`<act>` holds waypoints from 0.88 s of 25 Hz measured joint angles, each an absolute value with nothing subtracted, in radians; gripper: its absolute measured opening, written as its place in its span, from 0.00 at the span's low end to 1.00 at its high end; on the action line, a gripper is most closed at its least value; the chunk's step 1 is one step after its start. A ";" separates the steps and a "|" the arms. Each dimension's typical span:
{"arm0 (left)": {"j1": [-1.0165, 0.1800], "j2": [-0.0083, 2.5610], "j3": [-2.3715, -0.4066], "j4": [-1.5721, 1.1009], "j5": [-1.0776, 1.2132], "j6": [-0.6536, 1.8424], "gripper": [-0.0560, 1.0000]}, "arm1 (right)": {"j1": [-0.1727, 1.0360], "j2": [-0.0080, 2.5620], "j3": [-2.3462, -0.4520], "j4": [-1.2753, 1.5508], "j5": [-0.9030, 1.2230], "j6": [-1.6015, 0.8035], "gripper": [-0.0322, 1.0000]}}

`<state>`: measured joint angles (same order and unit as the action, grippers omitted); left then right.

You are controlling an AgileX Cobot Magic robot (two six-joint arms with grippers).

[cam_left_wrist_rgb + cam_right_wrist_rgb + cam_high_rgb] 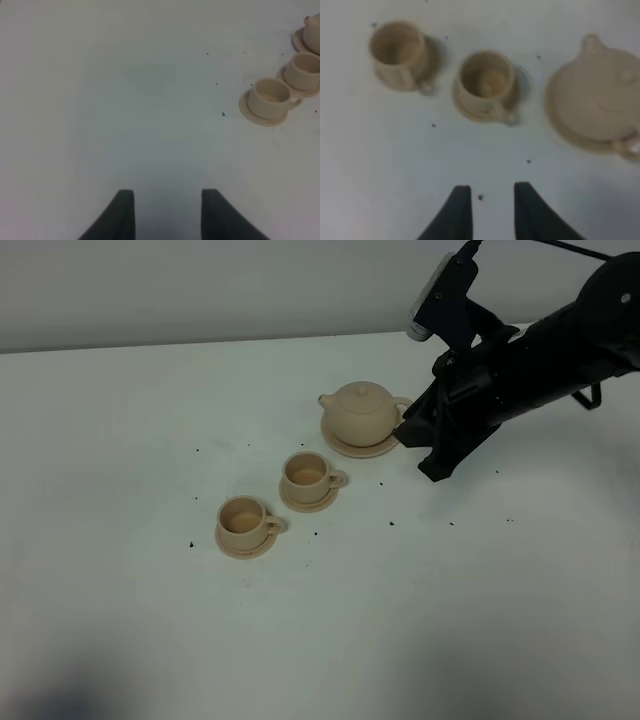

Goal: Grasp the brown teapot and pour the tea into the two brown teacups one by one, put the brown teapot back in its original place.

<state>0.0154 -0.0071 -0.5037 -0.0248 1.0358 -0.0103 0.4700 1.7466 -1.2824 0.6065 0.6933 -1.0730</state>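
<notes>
Your right fingers stood apart, empty, beside the brown teapot; rigid, probably fragile, it warranted gripping its loop handle.

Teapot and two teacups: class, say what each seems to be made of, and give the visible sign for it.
Teapot: probably unglazed or matte ceramic; even pale tan, dull surface with no sharp glints. Front teacup and back teacup: apparently the same matte ceramic; matching colour and dullness. Plastic cannot be ruled out.
</notes>
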 joint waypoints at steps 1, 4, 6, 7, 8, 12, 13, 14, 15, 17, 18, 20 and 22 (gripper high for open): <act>0.015 -0.007 -0.504 -0.025 1.036 -0.010 0.40 | 0.470 1.760 -1.307 0.549 0.702 -1.029 0.26; 0.015 -0.007 -0.504 -0.025 1.036 -0.010 0.40 | 0.470 1.835 -1.390 0.421 0.763 -0.966 0.26; 0.015 -0.007 -0.504 -0.025 1.036 -0.010 0.40 | 0.470 1.898 -1.462 0.359 0.818 -0.958 0.26; 0.015 -0.007 -0.504 -0.025 1.036 -0.010 0.40 | 0.470 1.932 -1.508 0.336 0.854 -0.956 0.26; 0.015 -0.007 -0.504 -0.025 1.036 -0.010 0.40 | 0.470 1.965 -1.558 0.312 0.888 -0.958 0.26; 0.015 -0.007 -0.504 -0.025 1.036 -0.010 0.40 | 0.470 2.081 -1.753 0.242 1.011 -0.993 0.26; 0.015 -0.007 -0.504 -0.025 1.036 -0.010 0.40 | 0.470 2.105 -1.803 0.230 1.031 -1.005 0.26; 0.015 -0.007 -0.504 -0.025 1.036 -0.010 0.40 | 0.470 2.132 -1.843 0.222 1.053 -1.017 0.26; 0.015 -0.007 -0.504 -0.025 1.036 -0.010 0.40 | 0.470 2.160 -1.888 0.215 1.072 -1.036 0.26; 0.015 -0.007 -0.504 -0.025 1.036 -0.010 0.40 | 0.470 2.204 -1.962 0.207 1.097 -1.086 0.26; 0.015 -0.007 -0.504 -0.025 1.036 -0.010 0.40 | 0.470 2.227 -1.997 0.205 1.104 -1.116 0.26; 0.015 -0.007 -0.504 -0.026 1.036 -0.010 0.40 | 0.470 2.269 -2.050 0.202 1.115 -1.168 0.26; 0.015 -0.007 -0.504 -0.026 1.036 -0.011 0.40 | 0.470 2.301 -2.088 0.194 1.119 -1.190 0.26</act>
